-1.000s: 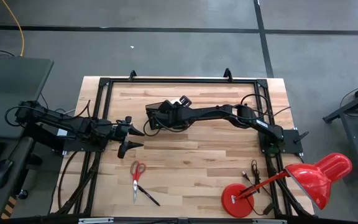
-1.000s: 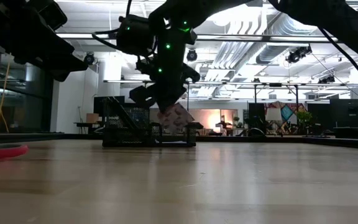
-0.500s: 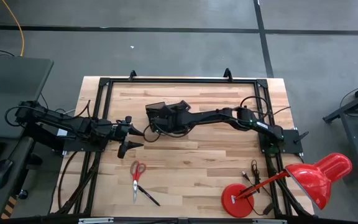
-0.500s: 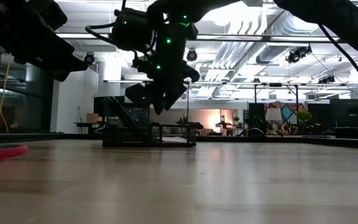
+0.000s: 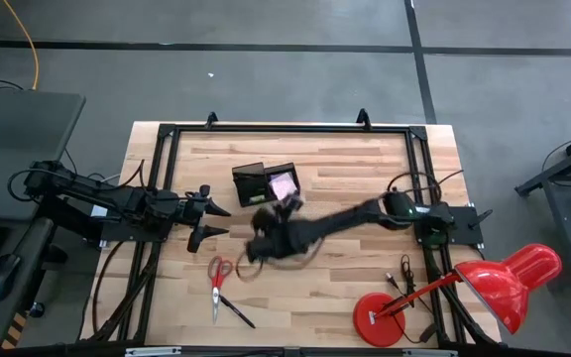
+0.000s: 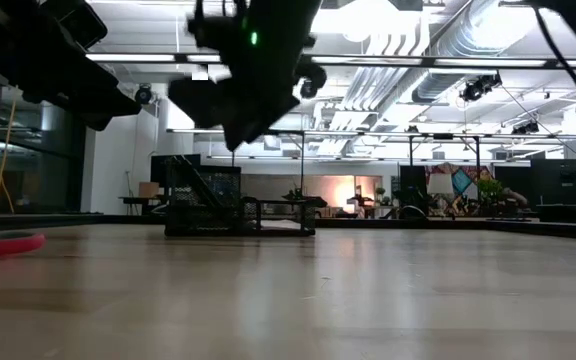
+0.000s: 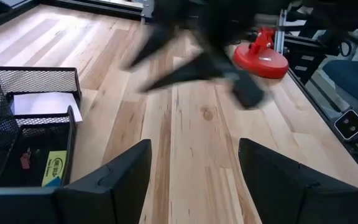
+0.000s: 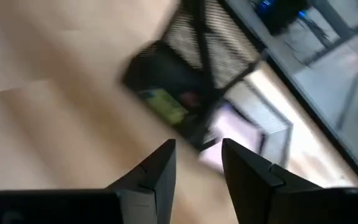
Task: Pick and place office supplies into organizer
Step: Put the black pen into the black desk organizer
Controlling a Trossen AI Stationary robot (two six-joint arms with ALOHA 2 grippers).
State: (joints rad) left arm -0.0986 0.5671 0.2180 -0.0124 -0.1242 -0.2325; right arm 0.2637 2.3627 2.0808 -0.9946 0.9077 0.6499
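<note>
The black mesh organizer stands on the table's far middle. A pink pad lies in its right compartment. The red-handled scissors lie flat near the near edge, with a black pen beside them. My right gripper is blurred. It hangs above the table between the organizer and the scissors, and in its wrist view it is open and holds nothing. My left gripper waits open at the table's left, level with the organizer. No purple pad shows.
A red lamp's round base stands by the near right corner, and its head reaches past the table's edge. Thin dark items lie beside the base. A yellow-green label shows in the organizer's other compartment. Bare wood lies right of the scissors.
A second ago my right gripper held the pink pad over the organizer. It let go, and the pad now lies inside. The gripper then swung quickly away from the organizer toward the table's near edge and the scissors.
</note>
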